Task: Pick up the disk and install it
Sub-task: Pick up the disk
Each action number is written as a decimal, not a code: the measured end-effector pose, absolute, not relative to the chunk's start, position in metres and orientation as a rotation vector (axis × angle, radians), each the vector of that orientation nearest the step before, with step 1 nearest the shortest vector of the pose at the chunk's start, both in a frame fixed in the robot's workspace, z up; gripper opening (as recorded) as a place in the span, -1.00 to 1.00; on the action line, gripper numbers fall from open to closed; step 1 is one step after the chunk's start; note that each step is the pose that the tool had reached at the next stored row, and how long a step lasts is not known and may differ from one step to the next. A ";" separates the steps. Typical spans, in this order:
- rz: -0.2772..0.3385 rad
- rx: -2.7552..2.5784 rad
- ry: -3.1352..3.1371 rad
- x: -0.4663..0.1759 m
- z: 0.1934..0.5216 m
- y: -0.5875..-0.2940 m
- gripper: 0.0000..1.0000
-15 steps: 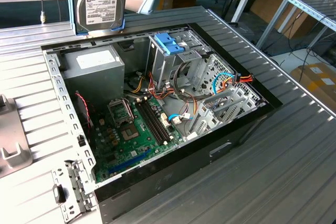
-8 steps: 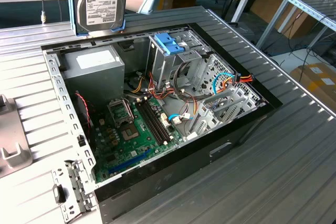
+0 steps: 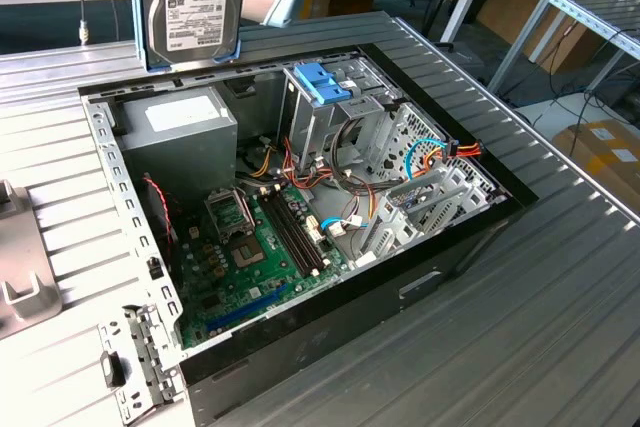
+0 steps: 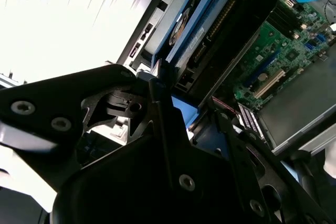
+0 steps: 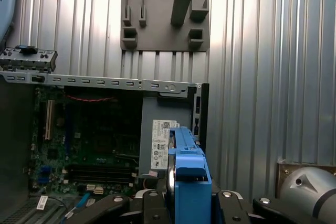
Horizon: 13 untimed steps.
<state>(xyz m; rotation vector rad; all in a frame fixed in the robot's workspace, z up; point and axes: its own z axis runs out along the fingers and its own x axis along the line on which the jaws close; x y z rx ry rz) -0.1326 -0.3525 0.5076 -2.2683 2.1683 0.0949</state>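
Gripper (image 5: 189, 203), black: fingers (image 5: 147, 208) clamped on the disk (image 5: 190, 174), one on each flank, bearing on its blue side rails. Holding it there, by judgement, leaves the drive's ends free to enter a bay. Disk carried upright on edge, label facing the exterior view. It hangs high over the far rim of the computer case (image 3: 330, 342), on the power supply (image 3: 175, 137) side, touching nothing but the fingers. Not yet installed.

Case lies on its side with the panel off, so the inside is open from above. Within it:
- power supply in the corner below the disk;
- motherboard (image 3: 250, 257) on the floor;
- drive cage (image 3: 335, 132) with blue latch (image 3: 322, 82), to the exterior view's right of the disk and apart from it; by judgement, the bay the task means.

Beyond the case in the first wrist view: grey moulded holder (image 5: 157, 19) on the slatted metal table (image 5: 262, 51).
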 end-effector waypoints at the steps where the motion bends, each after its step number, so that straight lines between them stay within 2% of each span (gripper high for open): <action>1: 0.095 -2.268 2.168 -0.133 0.508 -0.353 -0.26; 13: 0.095 -2.268 2.168 -0.133 0.508 -0.361 -0.26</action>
